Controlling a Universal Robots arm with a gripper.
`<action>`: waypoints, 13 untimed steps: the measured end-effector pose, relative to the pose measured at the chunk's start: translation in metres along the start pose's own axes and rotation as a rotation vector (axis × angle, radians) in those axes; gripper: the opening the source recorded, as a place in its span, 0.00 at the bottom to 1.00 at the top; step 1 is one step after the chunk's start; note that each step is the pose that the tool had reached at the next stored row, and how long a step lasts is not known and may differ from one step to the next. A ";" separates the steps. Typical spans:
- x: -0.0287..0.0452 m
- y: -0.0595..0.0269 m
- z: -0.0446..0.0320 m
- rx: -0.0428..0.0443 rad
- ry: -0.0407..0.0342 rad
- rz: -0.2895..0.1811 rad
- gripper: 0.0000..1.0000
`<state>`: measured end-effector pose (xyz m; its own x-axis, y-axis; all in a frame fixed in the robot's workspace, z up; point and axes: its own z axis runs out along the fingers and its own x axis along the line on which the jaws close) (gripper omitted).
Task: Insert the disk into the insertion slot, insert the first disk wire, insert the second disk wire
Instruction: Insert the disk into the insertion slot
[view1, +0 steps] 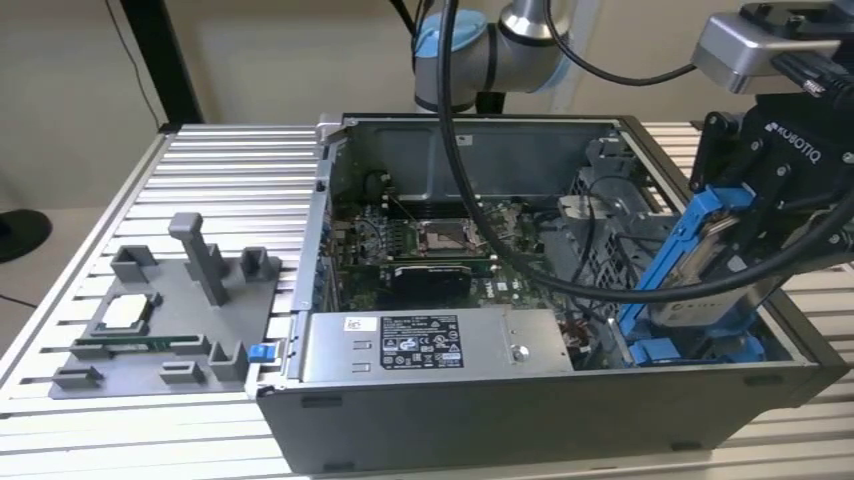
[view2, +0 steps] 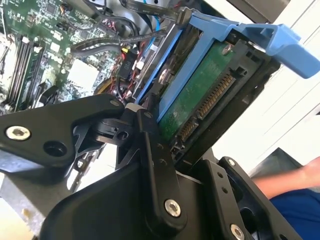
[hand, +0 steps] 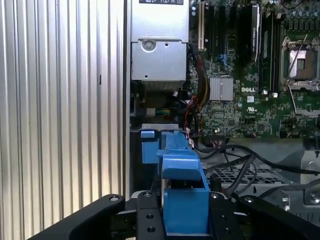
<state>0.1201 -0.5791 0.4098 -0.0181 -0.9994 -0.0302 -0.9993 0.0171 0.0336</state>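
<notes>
My gripper (view1: 763, 225) is shut on the disk (view1: 705, 303), a silver drive in a bright blue carrier frame (view1: 678, 250). It holds the disk tilted, with the lower end down inside the open computer case at the exterior view's right. That lower end sits at the insertion slot (view1: 657, 350), a grey bay with blue latch pieces. In the second wrist view the black fingers (view2: 150, 145) clamp the disk's green board side (view2: 200, 95). In the first wrist view the carrier (hand: 182, 200) points toward the slot (hand: 149, 145). Black cables (view1: 561, 275) lie beside the bay; I cannot tell which are the disk wires.
The grey power-supply box (view1: 427, 345) fills the case's near side, and the motherboard (view1: 427, 240) lies behind it. A perforated grey cage (view1: 621, 195) stands by the bay. A grey fixture (view1: 160, 320) rests on the slatted table. A person's arm (view2: 295, 182) is nearby.
</notes>
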 end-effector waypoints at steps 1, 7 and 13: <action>0.0001 0.0000 0.0008 0.0000 0.0000 0.000 0.00; 0.0004 -0.0003 0.0082 0.0000 -0.0011 0.000 0.00; 0.0007 -0.0007 0.0192 0.0000 -0.0014 0.000 0.00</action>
<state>0.1202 -0.5793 0.3906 -0.0180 -0.9993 -0.0316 -0.9993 0.0170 0.0337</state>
